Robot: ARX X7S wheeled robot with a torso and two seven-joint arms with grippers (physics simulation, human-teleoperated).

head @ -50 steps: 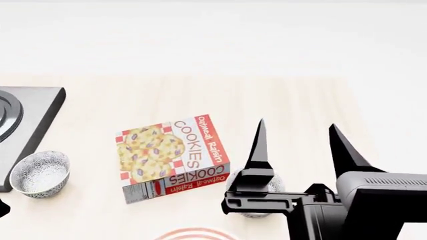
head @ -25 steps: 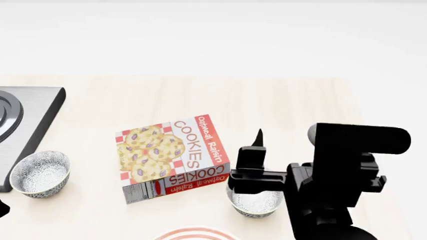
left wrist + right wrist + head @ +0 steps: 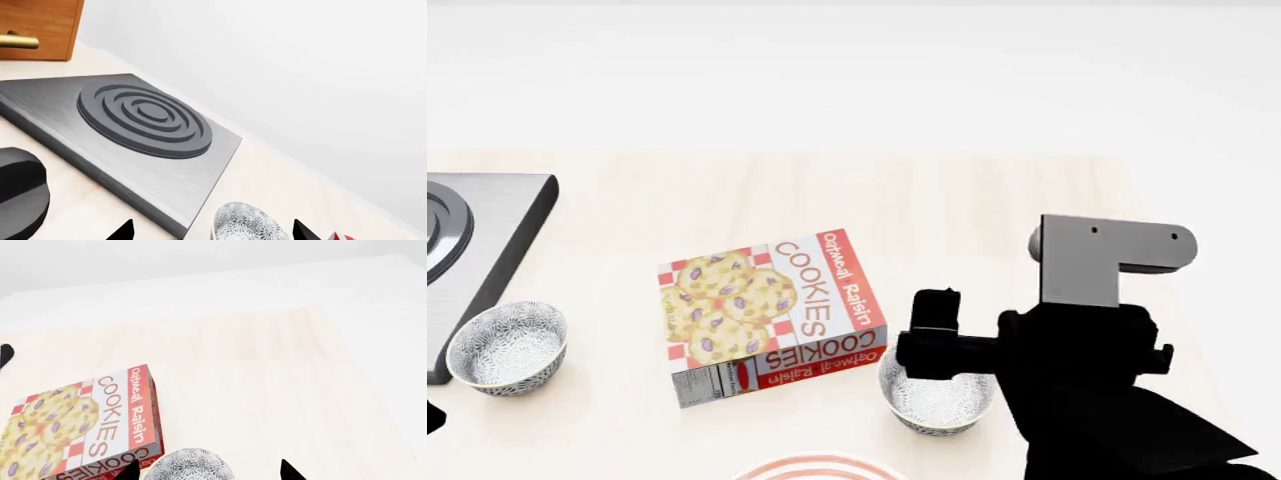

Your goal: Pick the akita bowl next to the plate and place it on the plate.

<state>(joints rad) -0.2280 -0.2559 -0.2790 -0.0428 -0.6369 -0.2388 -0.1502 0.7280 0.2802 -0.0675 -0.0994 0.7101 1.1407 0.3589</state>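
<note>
Pale wooden tabletop (image 3: 1001,200) with a flat oatmeal-raisin cookie box (image 3: 771,315). The red-striped white plate (image 3: 818,468) shows only its rim, empty. The patterned grey-and-white akita bowl (image 3: 934,400) sits near it, not yet lifted. Right gripper (image 3: 208,471): fingertips spread wide, straddling the bowl. Left gripper (image 3: 212,231): also spread wide. The head view and the left wrist view show the grey burner (image 3: 143,120).

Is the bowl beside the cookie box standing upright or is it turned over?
Upright. In the head view, the akita bowl shows its open mouth and pale inside facing up; nothing visible inside.
</note>
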